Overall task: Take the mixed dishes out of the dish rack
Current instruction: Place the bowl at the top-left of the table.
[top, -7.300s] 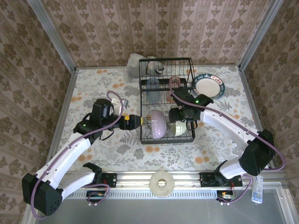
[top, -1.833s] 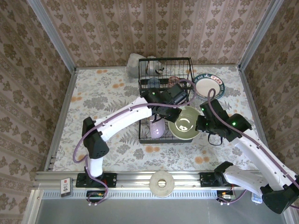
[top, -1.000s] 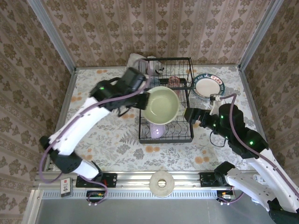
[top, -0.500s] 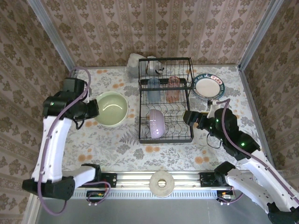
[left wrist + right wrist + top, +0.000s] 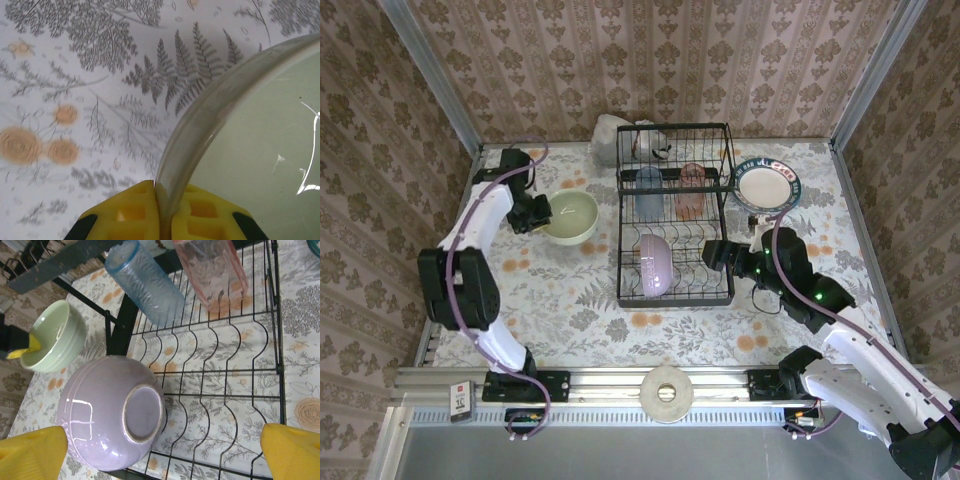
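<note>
Floral table (image 5: 570, 295), green bowl (image 5: 571, 216) in left tool (image 5: 159, 207)

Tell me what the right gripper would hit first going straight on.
Probably the lavender bowl in the dish rack, though the right gripper might catch the rack's near wires first; depth is unclear.

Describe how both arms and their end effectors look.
Both arms have white shells, black joints and a lavender cable looped alongside: left arm, right arm. Green lights glow on the right arm. The left end effector and right end effector have yellow finger pads.
</note>
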